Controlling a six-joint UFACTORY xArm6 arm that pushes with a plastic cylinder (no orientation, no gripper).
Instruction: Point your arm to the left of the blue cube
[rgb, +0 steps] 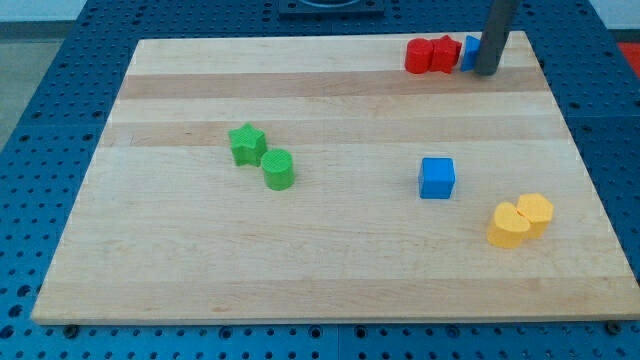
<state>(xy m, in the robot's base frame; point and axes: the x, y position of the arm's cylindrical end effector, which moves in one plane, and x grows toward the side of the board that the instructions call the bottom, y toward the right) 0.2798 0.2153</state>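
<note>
The blue cube (437, 178) sits on the wooden board (330, 250) at the view's right of centre. My tip (486, 72) rests on the board near the view's top right corner, well above and a little right of the blue cube. The rod partly hides a second blue block (469, 52), whose shape I cannot make out. Two red blocks (431, 55) stand side by side just left of that blue block.
A green star block (247, 144) and a green cylinder (278, 169) sit together at the view's left of centre. Two yellow blocks (520, 220) touch each other at the lower right, below and right of the blue cube.
</note>
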